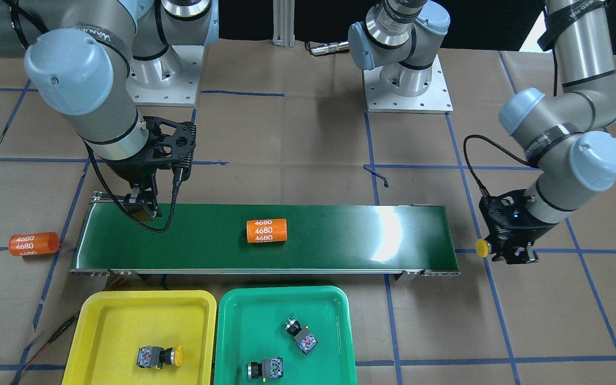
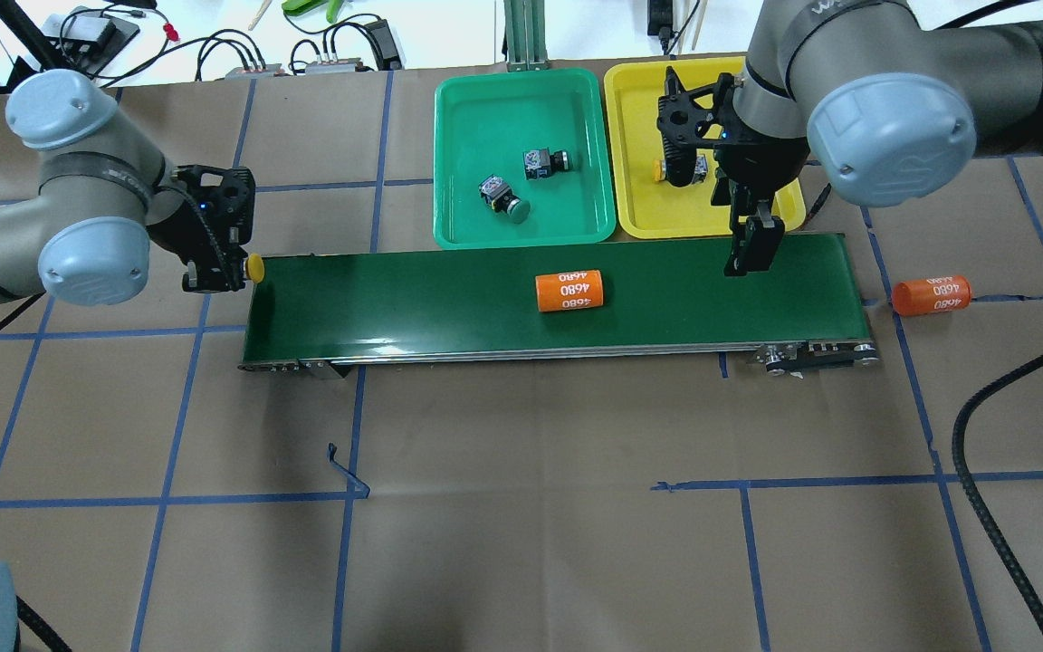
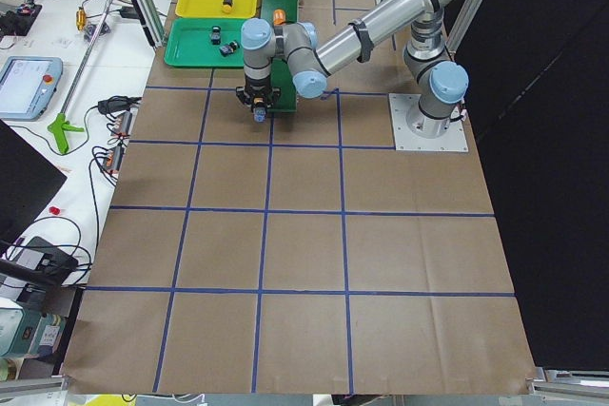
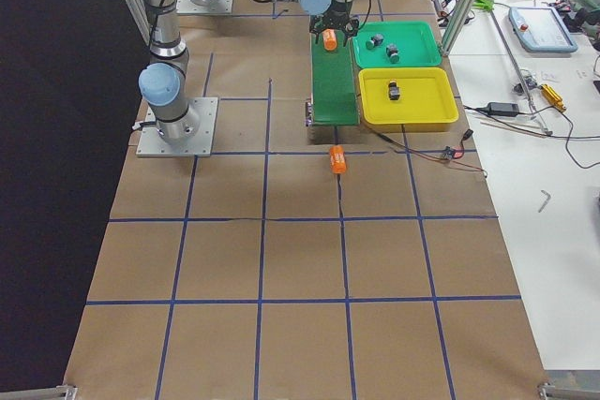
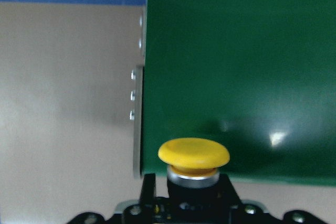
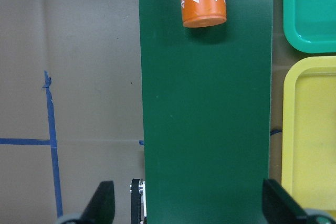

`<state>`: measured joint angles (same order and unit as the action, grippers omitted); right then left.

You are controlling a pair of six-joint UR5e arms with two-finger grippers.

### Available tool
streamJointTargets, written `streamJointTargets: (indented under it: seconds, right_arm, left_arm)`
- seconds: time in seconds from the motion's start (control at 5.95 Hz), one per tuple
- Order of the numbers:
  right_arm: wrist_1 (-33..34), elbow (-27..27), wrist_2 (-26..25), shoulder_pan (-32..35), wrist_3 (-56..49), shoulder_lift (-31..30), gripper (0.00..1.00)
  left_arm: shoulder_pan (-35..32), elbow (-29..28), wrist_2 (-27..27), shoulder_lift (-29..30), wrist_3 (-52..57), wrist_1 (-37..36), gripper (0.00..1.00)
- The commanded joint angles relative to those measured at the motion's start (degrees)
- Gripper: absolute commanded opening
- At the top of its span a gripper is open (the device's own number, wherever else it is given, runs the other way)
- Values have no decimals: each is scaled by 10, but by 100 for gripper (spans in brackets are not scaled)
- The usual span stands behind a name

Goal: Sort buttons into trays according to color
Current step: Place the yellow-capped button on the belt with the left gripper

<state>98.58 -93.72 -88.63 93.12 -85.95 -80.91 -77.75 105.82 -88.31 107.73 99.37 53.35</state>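
My left gripper (image 2: 218, 264) is shut on a yellow button (image 2: 254, 268), just off the left end of the conveyor, with the cap pointing at the belt. The cap shows low in the left wrist view (image 5: 193, 153). My right gripper (image 2: 751, 246) is open and empty above the belt's right end; its fingers (image 6: 102, 204) stand wide apart. The yellow tray (image 1: 142, 298) holds one yellow button (image 1: 161, 356). The green tray (image 1: 281, 293) holds two green buttons (image 1: 299, 334) (image 1: 265, 369). In the overhead view my right wrist partly hides the yellow tray's button.
A dark-green conveyor belt (image 2: 449, 299) runs across the table, with an orange 4680 cylinder (image 2: 569, 291) lying on its middle. A second orange cylinder (image 2: 931, 295) lies on the table beyond the belt's right end. Both trays sit against the belt's far side.
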Motion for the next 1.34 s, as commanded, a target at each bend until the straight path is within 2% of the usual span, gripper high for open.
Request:
streamJointTargets:
  seconds: [0.0, 0.17, 0.34, 0.5, 0.67, 0.84, 1.01, 1.18]
  right_arm:
    - [-39, 0, 0, 0, 2, -20, 100]
    - [-39, 1, 4, 0, 3, -21, 100]
    - [-36, 12, 9, 2, 4, -21, 100]
    - [-38, 29, 12, 4, 6, -16, 100]
    - [-40, 27, 12, 6, 12, -14, 100]
    - [-40, 25, 13, 6, 12, -14, 100]
    - [-36, 25, 13, 6, 15, -9, 100]
    - [-33, 22, 13, 6, 16, -9, 100]
  left_arm:
    - [-81, 16, 1, 1, -69, -4, 16]
    - [-92, 26, -5, -12, -67, -2, 16]
    - [-93, 32, -5, -19, -67, 2, 47]
    - [-93, 33, -2, -18, -72, 2, 98]
    - [-94, 30, -4, -28, -89, 9, 98]
    - [-94, 18, -3, -57, -145, 63, 98]
    - [-94, 1, -3, -106, -243, 142, 98]
    - [-92, -55, -4, -125, -334, 248, 98]
